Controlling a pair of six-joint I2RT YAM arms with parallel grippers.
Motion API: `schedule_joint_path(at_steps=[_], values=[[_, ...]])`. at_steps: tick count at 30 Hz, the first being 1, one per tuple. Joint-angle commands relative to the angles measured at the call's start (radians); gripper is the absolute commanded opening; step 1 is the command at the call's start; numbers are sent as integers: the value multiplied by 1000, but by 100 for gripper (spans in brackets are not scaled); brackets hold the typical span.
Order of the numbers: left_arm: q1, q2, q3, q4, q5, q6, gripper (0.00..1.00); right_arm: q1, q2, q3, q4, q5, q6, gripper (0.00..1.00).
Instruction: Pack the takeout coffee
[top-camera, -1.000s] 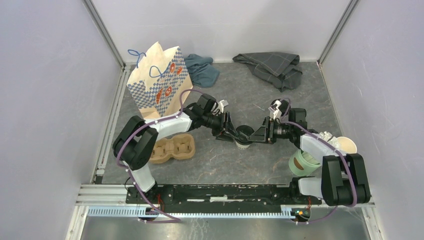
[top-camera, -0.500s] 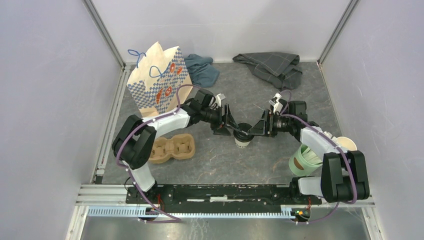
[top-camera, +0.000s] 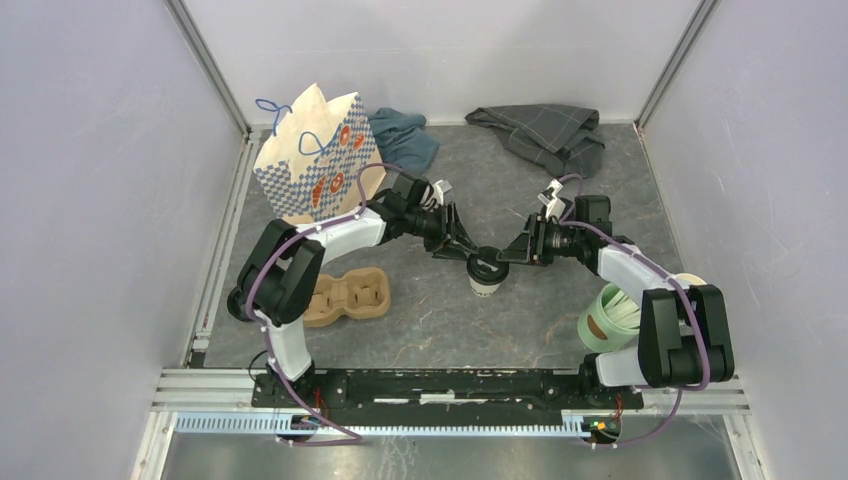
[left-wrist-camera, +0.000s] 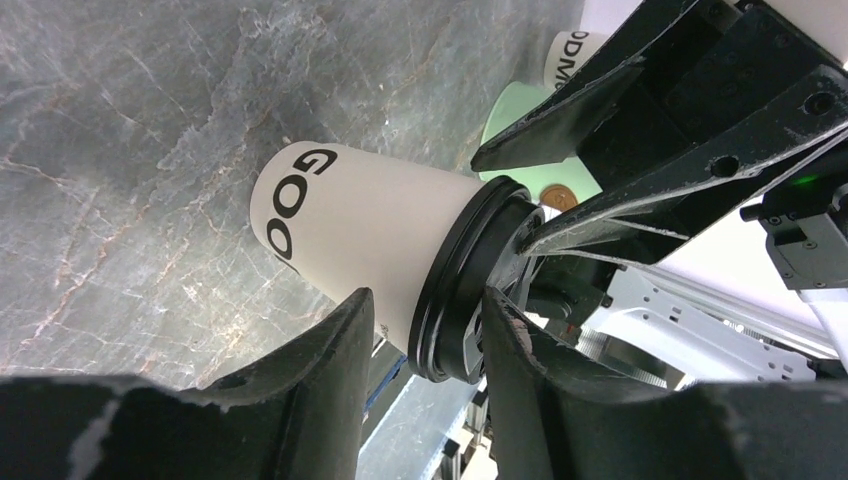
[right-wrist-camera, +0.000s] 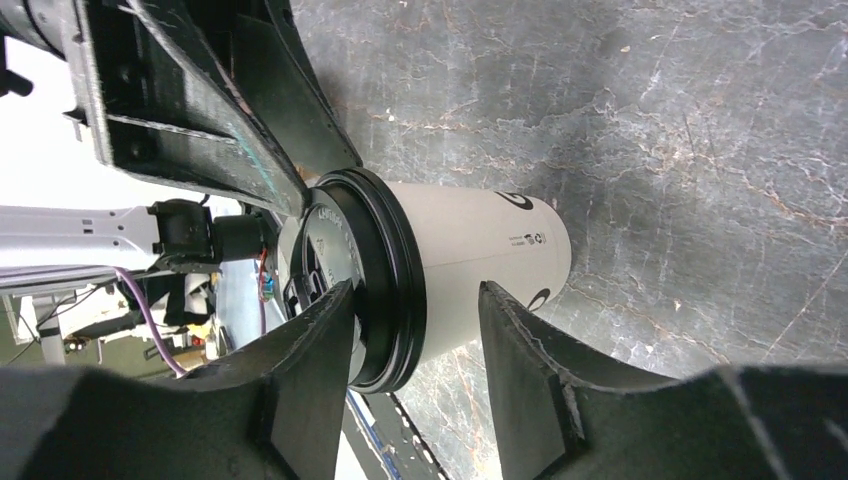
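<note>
takeout coffee (left-wrist-camera: 365, 225): matt paper | lid (right-wrist-camera: 395, 285): smooth black plastic (slight sheen)

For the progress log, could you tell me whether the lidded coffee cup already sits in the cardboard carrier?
No, the takeout coffee stands upright in the open, well apart from the cardboard carrier.

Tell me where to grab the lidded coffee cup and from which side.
Grip the cup on its paper wall just under the black lid, coming in level from the side. It stands upright and tapers downward, so the wider lid rim would likely stop it slipping through.
</note>
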Motion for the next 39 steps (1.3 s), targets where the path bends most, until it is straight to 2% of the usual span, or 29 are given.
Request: schedule_joint_path(at_steps=[1,6,9,14,18,21,24,28,30,36,39], values=[[-15,8,-33,-6,-13,15,49,-1,7,-49,64,37,-8,53],[-7,19,-72,-80,-73,78,45,1,21,-60,3,106,-83,49],[-7,-12,-66,-108,-80,101,46,3,0,-27,-44,109,-100,53],[-7,-80,37,-179,-89,119,63,25,-60,72,-161,122,-127,71],[-7,-126,105,-251,-130,140,78,43,-94,143,-273,185,-170,81],[-7,-169,90,-274,-162,152,82,81,-108,201,-365,259,-220,87],[-8,-218,12,-243,-162,118,78,152,-120,266,-430,362,-263,97],[-11,-255,-127,-125,-126,18,58,228,-120,346,-476,456,-284,98],[-15,-254,-160,-87,-110,-12,53,254,-111,360,-482,471,-289,98],[-39,-197,-175,-13,-71,-47,50,281,-110,326,-459,498,-257,98],[-43,-178,-175,26,-57,-66,52,256,-128,278,-400,430,-212,95]])
